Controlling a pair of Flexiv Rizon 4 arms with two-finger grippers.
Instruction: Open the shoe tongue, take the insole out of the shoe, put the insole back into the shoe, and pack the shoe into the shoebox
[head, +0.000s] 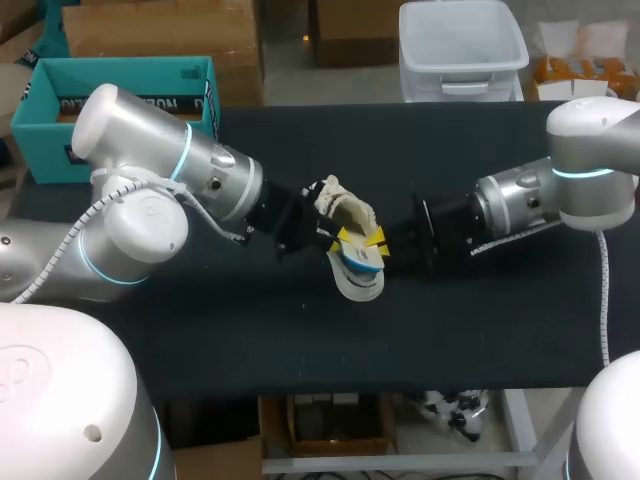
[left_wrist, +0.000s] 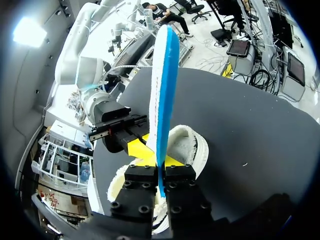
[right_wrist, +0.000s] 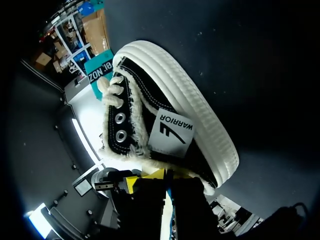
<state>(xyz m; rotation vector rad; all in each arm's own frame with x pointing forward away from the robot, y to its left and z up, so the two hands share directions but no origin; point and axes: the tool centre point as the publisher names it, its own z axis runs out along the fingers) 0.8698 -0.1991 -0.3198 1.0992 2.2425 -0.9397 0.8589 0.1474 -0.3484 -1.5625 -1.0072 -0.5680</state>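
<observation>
The work is at the insole step. The left hand (left_wrist: 159, 162) is pinched on the insole (left_wrist: 162, 75), one yellow tip on each face. The left wrist view shows the insole standing on edge ahead of that hand, blue on one face and white on the other, with its heel part clear of the shoe (left_wrist: 192, 145) and its front part still inside. It is gripped partway along, at the fleecy opening, and its front part runs on into the shoe. The shoe is a black canvas one with a ribbed white rubber sole and pale fleece lining. It lies near the middle of the black table (head: 480, 330), between the two arms, and the right wrist view shows it tipped on its side with the opening facing the hands. The right hand (head: 383, 241) is close against the left hand at that opening. Whether it grips the collar or the insole, or nothing, I cannot tell, since the dark parts crowd together there. From one moment I cannot say if the insole is on its way out or about to go back in; with its front part still inside, I judge it is only partly out. Putting it back calls for tilting the far end down into the mouth and sliding it along the footbed while the shoe is held steady. The fleece will probably drag on it. Packing is not yet begun: the teal shoebox (head: 40, 120) stands open at the table's far left corner, well apart from the shoe.
</observation>
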